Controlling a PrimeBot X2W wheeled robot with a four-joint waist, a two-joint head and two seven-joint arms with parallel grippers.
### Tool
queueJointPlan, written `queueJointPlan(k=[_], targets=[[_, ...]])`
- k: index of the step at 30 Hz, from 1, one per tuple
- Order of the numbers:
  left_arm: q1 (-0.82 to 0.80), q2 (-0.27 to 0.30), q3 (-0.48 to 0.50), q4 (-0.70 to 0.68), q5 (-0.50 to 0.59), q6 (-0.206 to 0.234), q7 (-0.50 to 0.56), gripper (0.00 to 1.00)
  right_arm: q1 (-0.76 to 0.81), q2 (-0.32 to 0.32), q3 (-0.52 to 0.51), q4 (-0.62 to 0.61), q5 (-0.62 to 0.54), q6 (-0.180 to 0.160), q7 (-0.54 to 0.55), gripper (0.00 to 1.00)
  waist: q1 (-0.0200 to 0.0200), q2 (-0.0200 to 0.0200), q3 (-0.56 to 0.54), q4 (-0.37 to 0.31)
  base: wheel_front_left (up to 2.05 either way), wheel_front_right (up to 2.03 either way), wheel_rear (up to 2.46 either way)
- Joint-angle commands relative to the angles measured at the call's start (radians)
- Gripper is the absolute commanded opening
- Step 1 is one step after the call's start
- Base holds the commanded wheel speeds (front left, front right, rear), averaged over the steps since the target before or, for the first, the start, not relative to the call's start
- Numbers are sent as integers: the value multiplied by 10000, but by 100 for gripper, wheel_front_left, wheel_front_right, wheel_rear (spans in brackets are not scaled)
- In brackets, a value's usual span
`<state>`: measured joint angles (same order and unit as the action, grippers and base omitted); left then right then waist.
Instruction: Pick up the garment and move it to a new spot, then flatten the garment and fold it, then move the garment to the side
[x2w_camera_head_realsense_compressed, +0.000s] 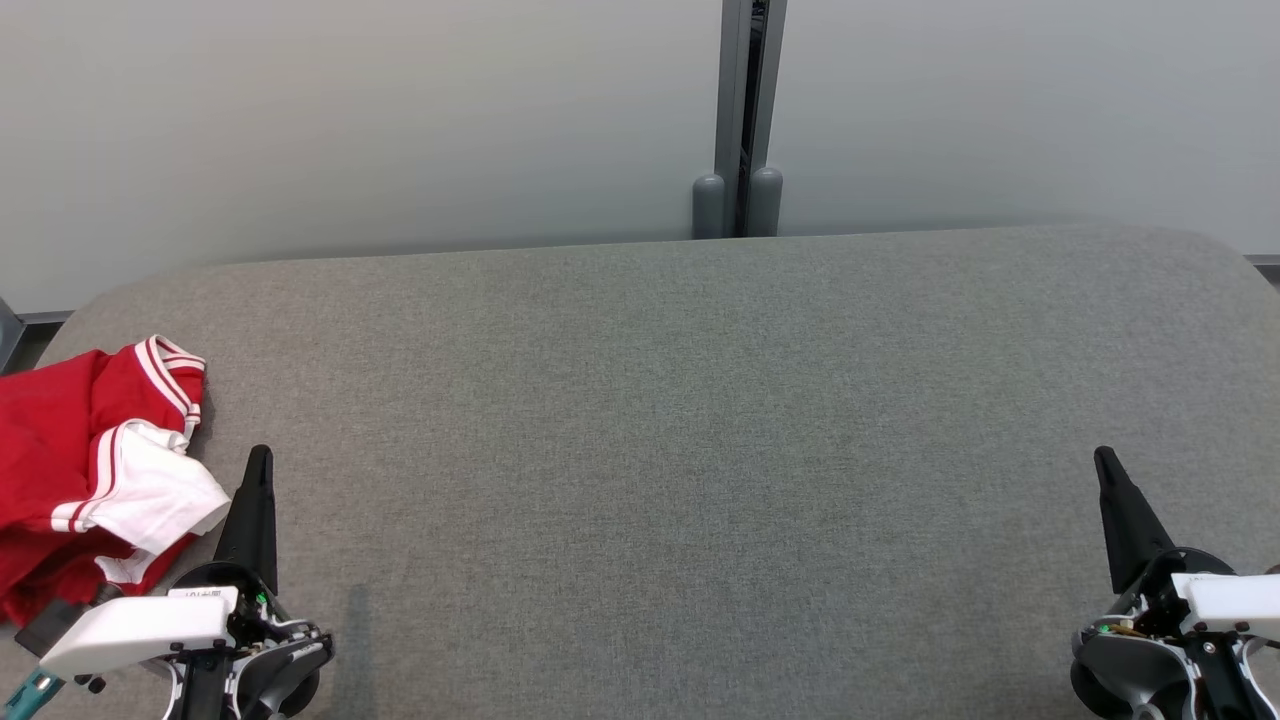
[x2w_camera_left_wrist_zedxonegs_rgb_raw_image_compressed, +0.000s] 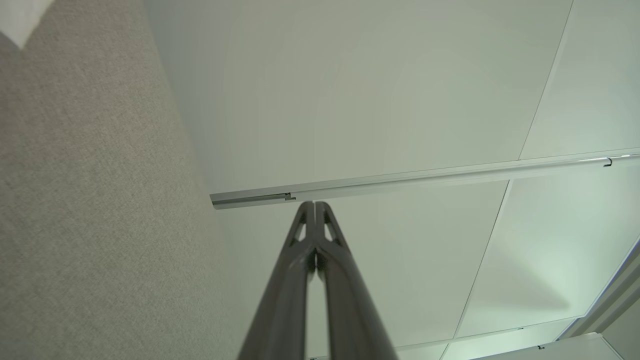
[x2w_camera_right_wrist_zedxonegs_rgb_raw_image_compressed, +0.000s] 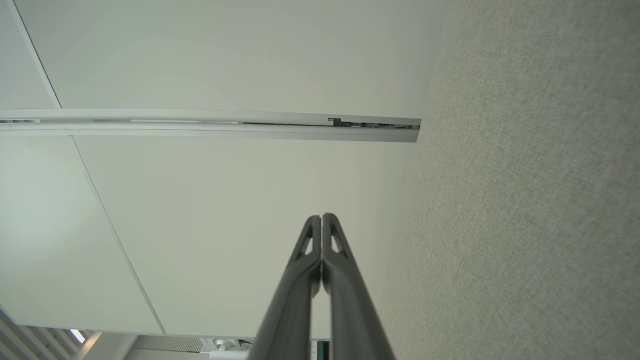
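The garment (x2w_camera_head_realsense_compressed: 90, 470), red with white stripes and a white panel, lies crumpled at the far left edge of the grey fabric table (x2w_camera_head_realsense_compressed: 680, 440) in the head view. My left gripper (x2w_camera_head_realsense_compressed: 259, 458) stands just right of it, shut and empty, apart from the cloth. My right gripper (x2w_camera_head_realsense_compressed: 1103, 458) is shut and empty near the table's right front. In the left wrist view my left gripper (x2w_camera_left_wrist_zedxonegs_rgb_raw_image_compressed: 314, 204) has its tips pressed together. In the right wrist view my right gripper (x2w_camera_right_wrist_zedxonegs_rgb_raw_image_compressed: 321, 216) is likewise shut with nothing held.
A pale wall with a grey vertical post (x2w_camera_head_realsense_compressed: 740, 120) stands behind the table. The wide middle of the table lies between my two grippers. A white corner of cloth (x2w_camera_left_wrist_zedxonegs_rgb_raw_image_compressed: 20, 17) shows at the top left of the left wrist view.
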<state>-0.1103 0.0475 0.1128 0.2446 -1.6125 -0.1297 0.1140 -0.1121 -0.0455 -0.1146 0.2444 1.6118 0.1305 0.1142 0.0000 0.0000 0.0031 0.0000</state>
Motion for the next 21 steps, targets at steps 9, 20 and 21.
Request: queueJointPlan(k=[9, 20, 21], targets=[[41, 55, 35, -28, -12, -36, 32, 0, 90, -92, -6, -30, 25, 4, 29, 0, 0, 0, 0, 0, 0, 0, 0], [41, 55, 35, -28, -12, -36, 32, 0, 90, -92, -6, -30, 27, 4, 28, 0, 0, 0, 0, 0, 0, 0, 0], [41, 55, 35, -28, -12, -36, 32, 0, 90, -92, -4, -30, 25, 4, 30, 0, 0, 0, 0, 0, 0, 0, 0]])
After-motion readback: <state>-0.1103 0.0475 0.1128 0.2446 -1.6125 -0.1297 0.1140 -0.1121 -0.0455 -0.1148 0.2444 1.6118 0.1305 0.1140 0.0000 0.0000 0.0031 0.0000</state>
